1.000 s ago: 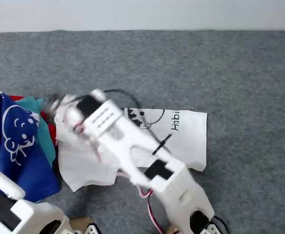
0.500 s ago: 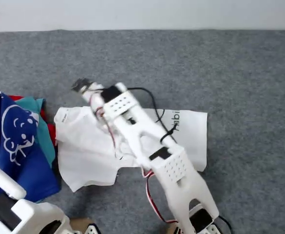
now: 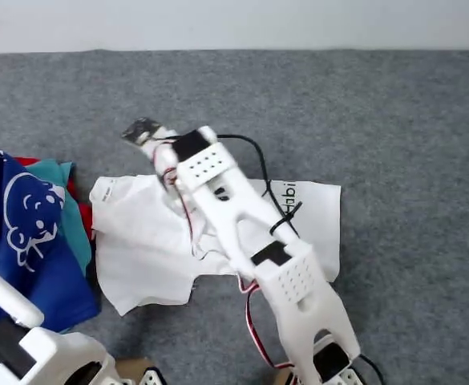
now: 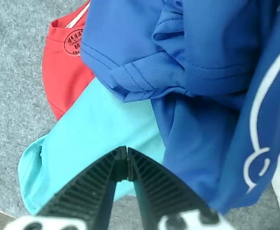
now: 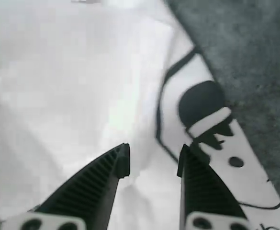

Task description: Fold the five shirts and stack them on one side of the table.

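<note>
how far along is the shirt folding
Done: nothing looks finished. The blue shirt, teal shirt and red shirt lie in a rumpled heap at the table's left side, under the shut left gripper.
In hand: the white shirt lies spread mid-table, with the open right gripper over it, holding nothing.
Left: fold the white shirt, then tidy and stack the rest.

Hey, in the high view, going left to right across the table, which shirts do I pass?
First the dark blue shirt with a white cartoon print → teal shirt peeking from under it → crumpled white shirt with black print → bare grey carpeted tabletop.
</note>
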`<action>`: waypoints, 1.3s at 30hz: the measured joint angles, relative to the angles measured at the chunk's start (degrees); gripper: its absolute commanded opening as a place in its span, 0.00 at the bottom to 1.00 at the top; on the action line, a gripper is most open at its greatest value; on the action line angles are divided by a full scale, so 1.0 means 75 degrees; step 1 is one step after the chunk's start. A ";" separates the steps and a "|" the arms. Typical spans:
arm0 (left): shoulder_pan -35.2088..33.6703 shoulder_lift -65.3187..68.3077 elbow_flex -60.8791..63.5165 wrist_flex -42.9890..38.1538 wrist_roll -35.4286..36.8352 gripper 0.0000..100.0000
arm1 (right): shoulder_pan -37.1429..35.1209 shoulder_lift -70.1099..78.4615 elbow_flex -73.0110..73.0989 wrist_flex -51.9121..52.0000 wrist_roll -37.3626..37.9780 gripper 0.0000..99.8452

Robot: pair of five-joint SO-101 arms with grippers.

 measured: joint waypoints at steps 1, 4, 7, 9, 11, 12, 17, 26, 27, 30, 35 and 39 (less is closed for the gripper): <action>0.0000 0.0000 0.0000 0.0000 0.0000 0.01 | -0.0082 -0.0047 0.0000 0.0211 0.0000 0.17; 0.0000 0.0000 0.0000 0.0000 0.0000 0.01 | -0.0152 -0.0082 0.0000 0.0762 0.0000 0.16; 0.0000 0.0000 0.0000 0.0000 0.0000 0.01 | -0.0141 -0.0082 0.0000 0.1254 0.0000 0.12; 0.0000 0.0000 0.0000 0.0000 0.0000 0.01 | -0.0059 -0.0023 0.0000 0.1407 0.0000 0.09; 0.0000 0.0000 0.0000 0.0000 0.0000 0.01 | 0.0094 0.0223 -0.0012 0.1407 0.0000 0.09; 0.0000 0.0000 0.0000 0.0000 0.0000 0.01 | 0.0176 0.0305 -0.0012 0.1418 0.0000 0.09; 0.0000 0.0000 0.0000 0.0000 0.0000 0.01 | 0.0023 0.0199 -0.0094 0.1442 0.0000 0.09; 0.0000 0.0000 0.0000 -0.0023 0.0000 0.01 | -0.1149 -0.0926 -0.0105 0.1395 0.0000 0.09; 0.0000 0.0000 0.0000 -0.0023 0.0000 0.01 | -0.1184 -0.0926 -0.0105 0.1313 0.0070 0.09; 0.0000 0.0000 0.0000 -0.0023 0.0000 0.01 | -0.1219 -0.0856 -0.0105 0.0434 0.0328 0.09; 0.0000 0.0000 0.0000 -0.0023 0.0000 0.01 | -0.1219 -0.0105 -0.0105 -0.1500 0.0434 0.09; 0.0000 0.0000 0.0000 -0.0023 0.0000 0.01 | -0.1489 0.0399 -0.0105 -0.2227 0.0434 0.09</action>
